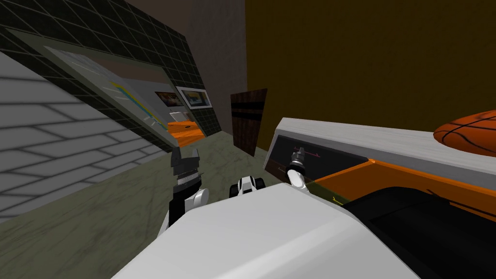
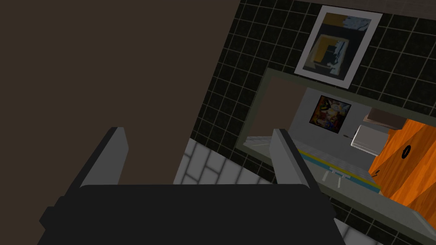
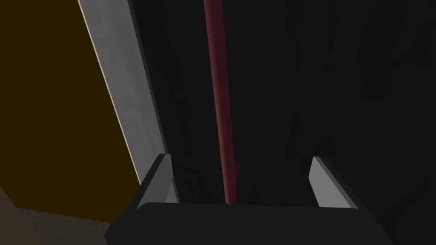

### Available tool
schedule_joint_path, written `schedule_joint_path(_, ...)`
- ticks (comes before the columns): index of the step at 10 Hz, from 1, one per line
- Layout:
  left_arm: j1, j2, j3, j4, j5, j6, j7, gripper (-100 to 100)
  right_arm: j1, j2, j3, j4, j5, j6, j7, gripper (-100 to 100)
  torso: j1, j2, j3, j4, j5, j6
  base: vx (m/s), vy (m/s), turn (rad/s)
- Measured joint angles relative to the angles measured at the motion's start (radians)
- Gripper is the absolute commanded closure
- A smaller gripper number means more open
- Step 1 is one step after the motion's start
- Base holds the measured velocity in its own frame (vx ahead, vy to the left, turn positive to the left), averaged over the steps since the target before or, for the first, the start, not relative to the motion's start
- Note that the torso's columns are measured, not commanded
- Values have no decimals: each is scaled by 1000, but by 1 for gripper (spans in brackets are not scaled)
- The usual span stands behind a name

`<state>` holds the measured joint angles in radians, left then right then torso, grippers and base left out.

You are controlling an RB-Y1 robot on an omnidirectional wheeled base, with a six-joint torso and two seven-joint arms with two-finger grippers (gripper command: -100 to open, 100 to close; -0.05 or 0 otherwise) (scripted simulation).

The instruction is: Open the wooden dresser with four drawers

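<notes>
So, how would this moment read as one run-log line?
right gripper: open, straddling red handle on dark drawer front | left gripper: open, away from dresser | grasp: not yet closed

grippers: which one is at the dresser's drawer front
The right gripper: its open fingers frame the dark red bar handle on the dark drawer front of the dresser. The left gripper, also open, hangs over the floor, away from it.

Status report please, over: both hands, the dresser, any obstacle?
Left hand open, held aside. Right hand open, dark red handle between its fingers, not gripped. Basketball on dresser top, away from the handle.
</notes>
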<state>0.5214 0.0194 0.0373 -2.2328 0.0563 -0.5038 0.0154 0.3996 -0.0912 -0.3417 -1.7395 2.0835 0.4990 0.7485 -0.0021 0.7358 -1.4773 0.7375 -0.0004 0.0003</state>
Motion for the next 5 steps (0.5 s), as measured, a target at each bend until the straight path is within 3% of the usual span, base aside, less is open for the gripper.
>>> schedule_joint_path(1, 0, 0, 0, 0, 0, 0, 0, 0, -1, -4, -9, -10, -8, -18, 6, -100, 0, -2, -1, -1, 0, 0, 45, -21, -8)
schedule_joint_path(2, 0, 0, 0, 0, 0, 0, 0, 0, -1, -5, -11, -11, -9, -21, 7, 100, 2, 2, 1, 0, 0, -1, -50, 24, 85)
schedule_joint_path(5, 0, 0, 0, 0, 0, 0, 0, 0, -1, -1, -5, -21, -1, -8, 7, 100, 0, 4, 3, -1, -4, 1, -72, 75, -22)
